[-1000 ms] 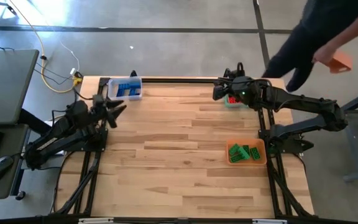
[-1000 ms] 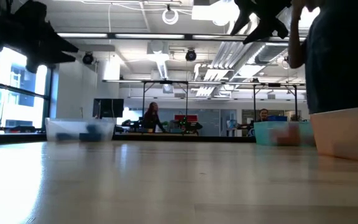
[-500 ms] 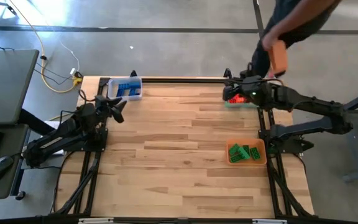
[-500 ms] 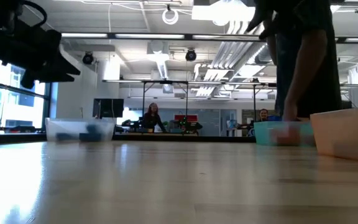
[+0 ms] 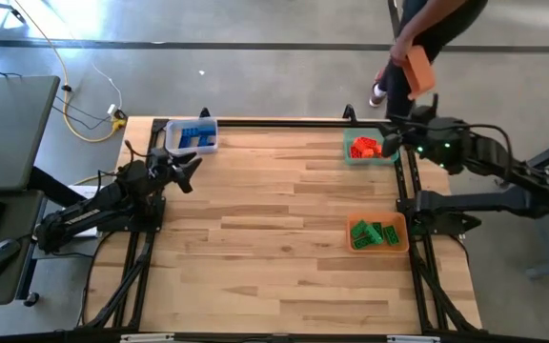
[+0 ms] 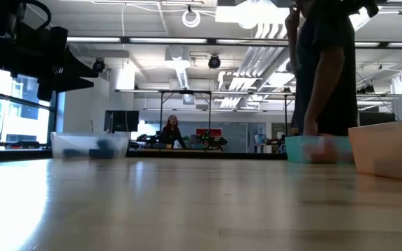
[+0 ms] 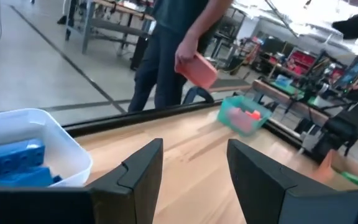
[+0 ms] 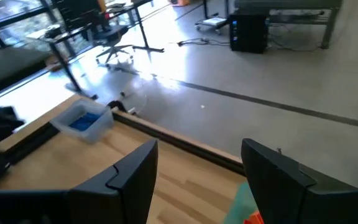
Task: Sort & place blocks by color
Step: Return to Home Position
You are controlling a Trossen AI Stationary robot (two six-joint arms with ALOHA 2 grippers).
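The high view shows the tabletop with a person beyond its far-right corner, blue blocks in the far-left clear bin, red blocks far right, green blocks near right; the wrist views show the left hand and right hand part open, empty.

A grey concrete floor, crossed by dark seams, is seen beyond the wooden desk. An open workshop is lit by ceiling lights. Tall windows are set along one side, and an office chair is parked near a computer tower.
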